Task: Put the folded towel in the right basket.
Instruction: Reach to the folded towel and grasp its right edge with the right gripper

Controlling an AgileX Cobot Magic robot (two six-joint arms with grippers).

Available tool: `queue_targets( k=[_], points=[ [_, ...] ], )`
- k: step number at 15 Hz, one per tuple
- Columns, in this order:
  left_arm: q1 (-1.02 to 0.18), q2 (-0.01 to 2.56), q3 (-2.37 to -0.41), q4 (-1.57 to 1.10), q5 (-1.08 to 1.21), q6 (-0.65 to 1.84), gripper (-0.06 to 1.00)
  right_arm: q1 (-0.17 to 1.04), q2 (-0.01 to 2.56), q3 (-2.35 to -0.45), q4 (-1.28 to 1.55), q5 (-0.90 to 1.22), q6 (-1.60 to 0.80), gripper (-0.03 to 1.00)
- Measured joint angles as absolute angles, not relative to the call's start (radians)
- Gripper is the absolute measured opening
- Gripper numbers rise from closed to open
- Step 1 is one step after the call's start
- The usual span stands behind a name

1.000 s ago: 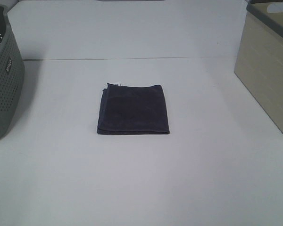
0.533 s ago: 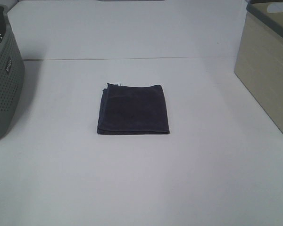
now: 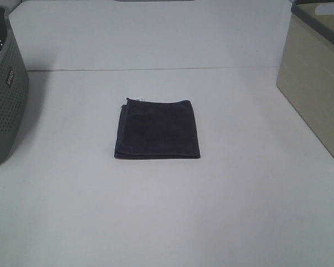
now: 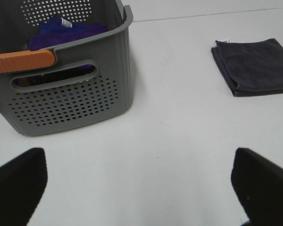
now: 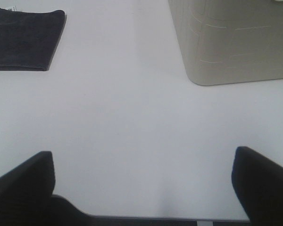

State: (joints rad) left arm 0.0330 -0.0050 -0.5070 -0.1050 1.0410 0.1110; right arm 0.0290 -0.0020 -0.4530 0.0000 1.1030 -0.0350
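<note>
White table (image 3: 239, 211): folded towel (image 3: 157, 129) lies flat at centre, untouched.
Beige right basket (image 3: 317, 83) is well apart from the towel. Grey left basket (image 3: 3, 94) has purple cloth (image 4: 68, 30) inside. Left gripper (image 4: 141, 188) and right gripper (image 5: 141, 183) are both spread wide, nothing between the fingers, over bare table.

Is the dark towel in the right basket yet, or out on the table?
Out. The towel lies folded on the table, apart from the right basket.
</note>
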Motion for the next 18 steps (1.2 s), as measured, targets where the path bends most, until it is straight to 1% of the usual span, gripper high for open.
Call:
queue_targets(
  k=[13,15,16,17,18],
  points=[
    [0.033,-0.005,-0.507,-0.105,1.041,0.111,0.99,0.029,-0.003,-0.453,0.000,1.103,-0.035,0.98],
    [0.033,-0.005,-0.507,-0.105,1.041,0.111,0.99,0.029,0.016,-0.483,0.019,1.131,-0.035,0.98],
    [0.033,-0.005,-0.507,-0.105,1.041,0.111,0.99,0.029,0.188,-0.602,0.061,1.205,-0.035,0.98],
    [0.033,-0.005,-0.507,-0.105,1.041,0.111,0.99,0.029,0.250,-0.643,0.072,1.215,-0.035,0.98],
    [0.033,-0.005,-0.507,-0.105,1.041,0.111,0.99,0.029,0.366,-0.724,0.093,1.221,-0.035,0.98]
  ],
)
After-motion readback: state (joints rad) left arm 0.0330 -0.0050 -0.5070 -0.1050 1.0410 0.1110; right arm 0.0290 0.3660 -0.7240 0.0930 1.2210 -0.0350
